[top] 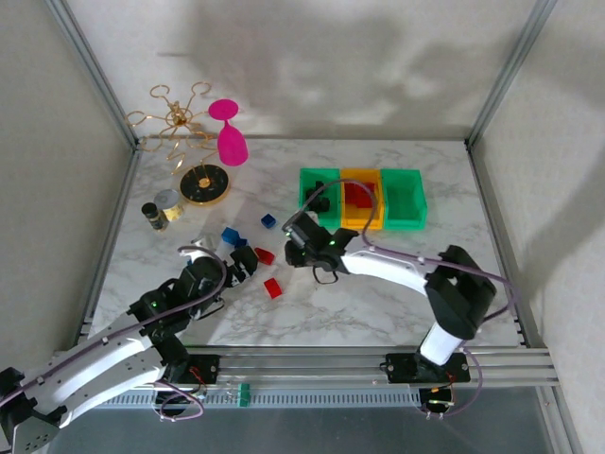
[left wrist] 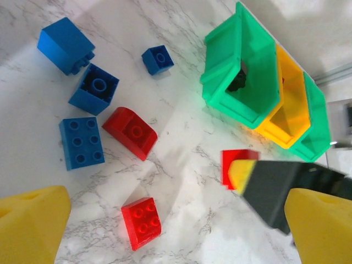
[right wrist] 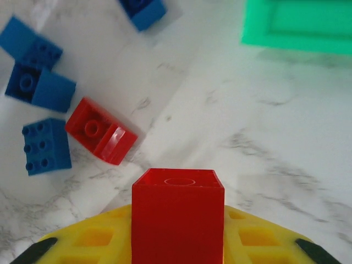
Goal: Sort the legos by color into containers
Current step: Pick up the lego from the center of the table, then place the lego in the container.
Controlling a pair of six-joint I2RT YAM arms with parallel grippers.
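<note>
The right hand (top: 301, 235) is gripping a red brick (right wrist: 177, 212) between its yellow pads and is holding it low over the bench (right wrist: 275, 143), near and left of the bins. The step in hand is judged to be the pick of a red piece, with the carry not yet made. Just beyond the hand, a second red brick (right wrist: 100, 131) and a cluster of blue bricks (right wrist: 47, 146) are lying on the bench to the left. Farther off to the right, three bins are standing in a row. The left green bin (top: 307, 189) is holding a black piece (left wrist: 237, 81), the orange-yellow bin (top: 364, 224) is holding red pieces, and the right green bin (top: 405, 173) is standing beside it. The next move is calling for a lift clear of the bench and a carry far and right to the orange-yellow bin, with release only once over its opening. The left hand (top: 243, 265) is hovering open, gripping nothing, near a third red brick (left wrist: 142, 223).
</note>
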